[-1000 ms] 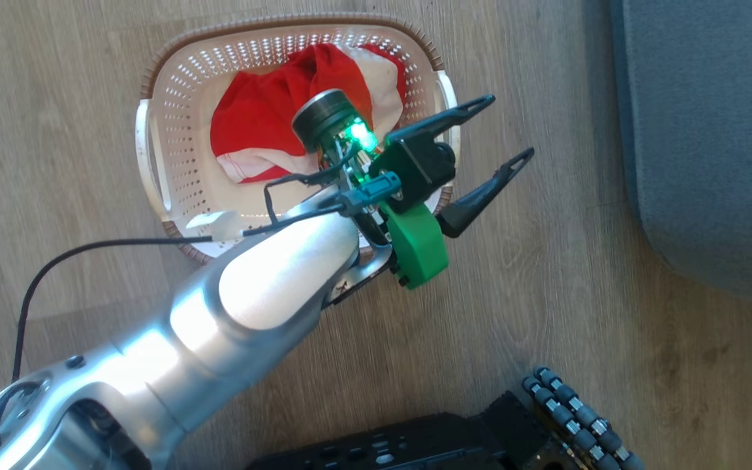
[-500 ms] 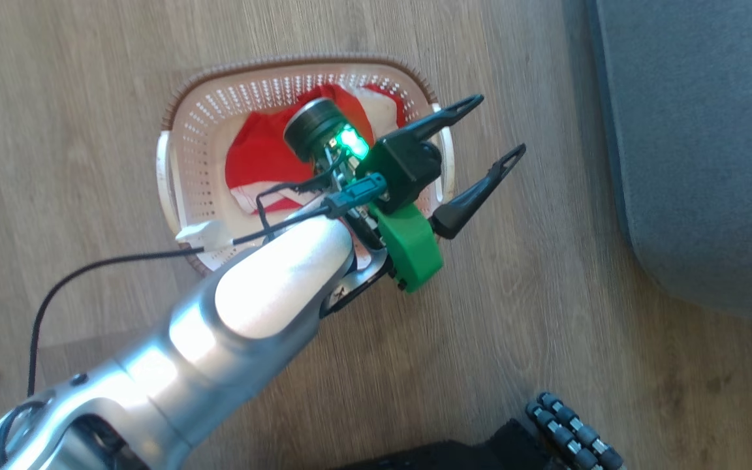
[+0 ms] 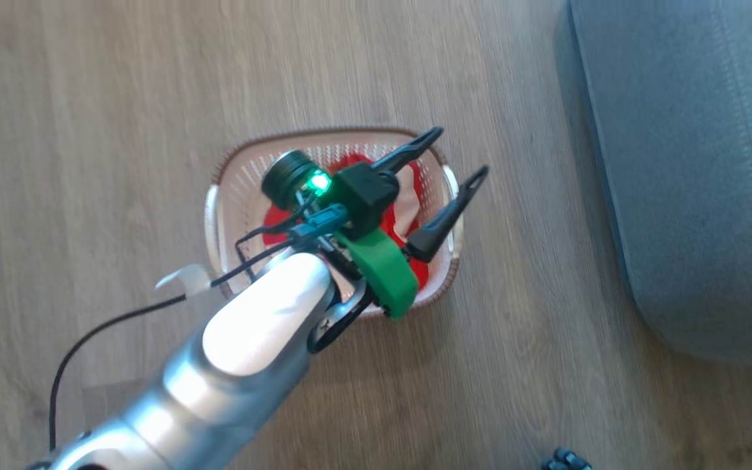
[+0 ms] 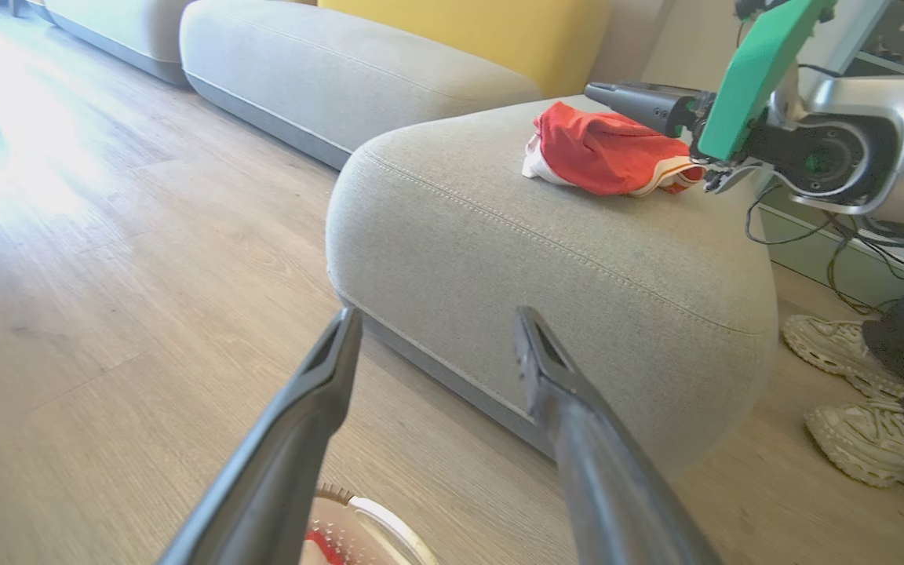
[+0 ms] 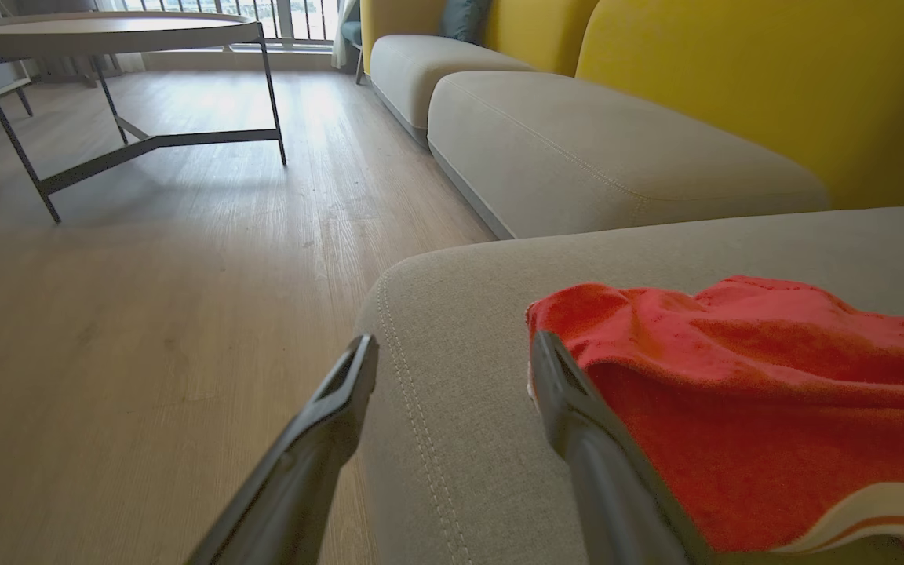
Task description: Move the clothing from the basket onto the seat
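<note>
The cream basket (image 3: 227, 202) stands on the wood floor with red and white clothing (image 3: 410, 207) in it. My left gripper (image 3: 461, 152) hangs open over the basket's right rim, nothing between its fingers; in its own view it (image 4: 436, 320) points at the grey seat (image 4: 546, 259). A red garment with white trim (image 4: 605, 153) lies on the seat. My right gripper (image 5: 453, 349) is open above the seat (image 5: 452, 455), with its right finger beside that garment (image 5: 742, 392).
My left forearm (image 3: 252, 333) and its cable cross the basket's near side. A person's pale shoes (image 4: 840, 345) stand by the seat's far corner. Yellow backrests (image 5: 750, 86) line the sofa. A metal-legged table (image 5: 107, 31) stands across the floor.
The head camera has moved, so the basket sits lower and smaller and more seat shows. My left gripper stays open over the basket. My right gripper went from shut to open.
</note>
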You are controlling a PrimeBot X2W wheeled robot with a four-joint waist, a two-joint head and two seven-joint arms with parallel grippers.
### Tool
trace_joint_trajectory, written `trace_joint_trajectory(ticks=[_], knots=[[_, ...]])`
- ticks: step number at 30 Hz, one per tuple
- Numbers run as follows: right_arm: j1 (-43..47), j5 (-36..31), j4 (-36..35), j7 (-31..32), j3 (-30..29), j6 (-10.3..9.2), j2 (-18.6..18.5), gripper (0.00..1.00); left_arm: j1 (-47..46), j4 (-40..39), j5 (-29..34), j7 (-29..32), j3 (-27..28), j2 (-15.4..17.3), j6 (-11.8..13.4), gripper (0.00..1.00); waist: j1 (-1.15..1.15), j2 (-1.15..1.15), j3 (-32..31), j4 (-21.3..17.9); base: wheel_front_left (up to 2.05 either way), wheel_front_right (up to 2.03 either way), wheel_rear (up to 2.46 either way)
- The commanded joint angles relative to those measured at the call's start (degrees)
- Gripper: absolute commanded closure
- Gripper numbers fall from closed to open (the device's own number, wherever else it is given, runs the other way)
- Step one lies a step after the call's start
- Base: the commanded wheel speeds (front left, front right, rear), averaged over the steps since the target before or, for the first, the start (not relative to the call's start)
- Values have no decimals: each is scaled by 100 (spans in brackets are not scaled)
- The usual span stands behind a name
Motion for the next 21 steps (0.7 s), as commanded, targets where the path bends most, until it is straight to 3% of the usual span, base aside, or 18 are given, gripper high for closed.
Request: trace_joint_trajectory(ticks=[1, 21], knots=[[171, 7, -275, -27, 138, 40, -70, 0, 67, -183, 56, -28, 322, -13, -34, 0, 0, -1, -368, 171, 0, 0, 0], [998, 140, -790, -27, 1062, 40, 264, 0, 1581, -84, 550, -28, 2293, 44, -14, 0, 0, -1, -1778, 763, 0, 0, 0]])
